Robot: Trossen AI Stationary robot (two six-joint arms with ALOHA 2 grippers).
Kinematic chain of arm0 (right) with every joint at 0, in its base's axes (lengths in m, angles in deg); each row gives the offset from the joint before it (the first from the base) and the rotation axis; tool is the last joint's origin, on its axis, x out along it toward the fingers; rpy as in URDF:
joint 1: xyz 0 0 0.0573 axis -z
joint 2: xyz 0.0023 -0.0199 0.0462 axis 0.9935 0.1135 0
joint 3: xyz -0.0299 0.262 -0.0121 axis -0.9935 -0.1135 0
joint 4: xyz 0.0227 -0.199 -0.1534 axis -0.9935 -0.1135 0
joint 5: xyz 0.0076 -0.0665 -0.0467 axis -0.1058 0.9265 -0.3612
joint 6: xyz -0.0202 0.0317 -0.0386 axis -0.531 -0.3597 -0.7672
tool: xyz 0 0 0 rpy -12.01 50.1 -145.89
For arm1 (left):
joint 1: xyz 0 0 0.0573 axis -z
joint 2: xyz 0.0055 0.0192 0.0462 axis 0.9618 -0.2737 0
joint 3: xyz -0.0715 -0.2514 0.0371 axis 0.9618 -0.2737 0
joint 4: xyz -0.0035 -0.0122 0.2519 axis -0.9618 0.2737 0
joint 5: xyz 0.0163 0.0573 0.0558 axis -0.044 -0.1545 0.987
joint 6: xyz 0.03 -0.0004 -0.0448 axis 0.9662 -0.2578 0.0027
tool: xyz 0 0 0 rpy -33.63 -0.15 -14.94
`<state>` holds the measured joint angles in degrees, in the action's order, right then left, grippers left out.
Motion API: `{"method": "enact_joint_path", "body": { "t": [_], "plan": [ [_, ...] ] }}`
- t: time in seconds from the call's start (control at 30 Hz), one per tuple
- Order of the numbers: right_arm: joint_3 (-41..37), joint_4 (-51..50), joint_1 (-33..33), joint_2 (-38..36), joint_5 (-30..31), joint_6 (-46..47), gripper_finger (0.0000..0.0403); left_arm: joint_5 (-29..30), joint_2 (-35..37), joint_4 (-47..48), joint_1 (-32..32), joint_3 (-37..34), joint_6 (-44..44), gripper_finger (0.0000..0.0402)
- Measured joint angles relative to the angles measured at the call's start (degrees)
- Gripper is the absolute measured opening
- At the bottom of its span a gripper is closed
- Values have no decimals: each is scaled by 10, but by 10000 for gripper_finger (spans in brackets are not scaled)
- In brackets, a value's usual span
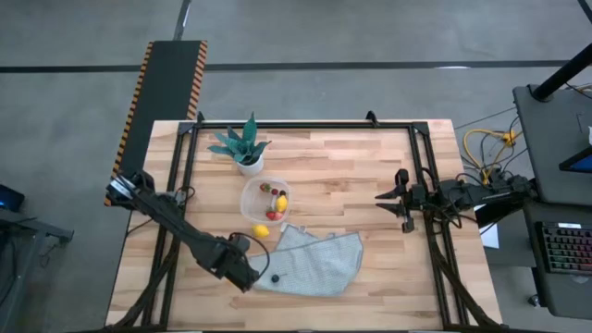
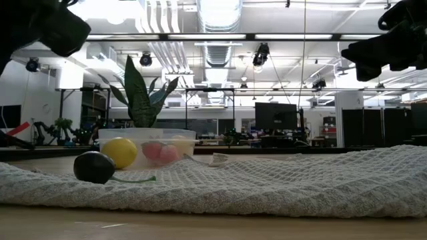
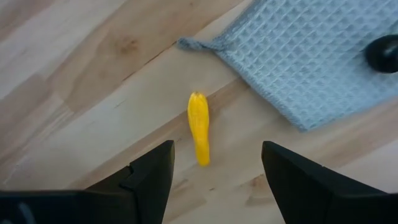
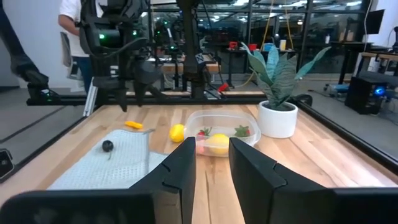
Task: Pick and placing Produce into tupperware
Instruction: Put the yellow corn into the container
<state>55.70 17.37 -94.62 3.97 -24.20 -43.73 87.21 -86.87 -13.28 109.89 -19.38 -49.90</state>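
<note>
left gripper: open, hovering over yellow piece
right gripper: narrowly parted, empty, idle at 3 o'clock
risk: slim piece may roll off toward cloth

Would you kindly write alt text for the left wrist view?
The left gripper hovers open above a small yellow carrot-shaped toy lying on the light wooden table. Beyond it lies a grey waffle-weave cloth with a dark round berry on it.
</note>
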Motion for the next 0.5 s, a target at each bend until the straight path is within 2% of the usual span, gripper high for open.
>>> {"method": "enact_joint_path", "body": {
  "t": [0.5],
  "plan": [
    [0, -5, 0, 11, -1, 0, 83, 2, -57, -1, 16, -2, -12, 228]
  ]
}}
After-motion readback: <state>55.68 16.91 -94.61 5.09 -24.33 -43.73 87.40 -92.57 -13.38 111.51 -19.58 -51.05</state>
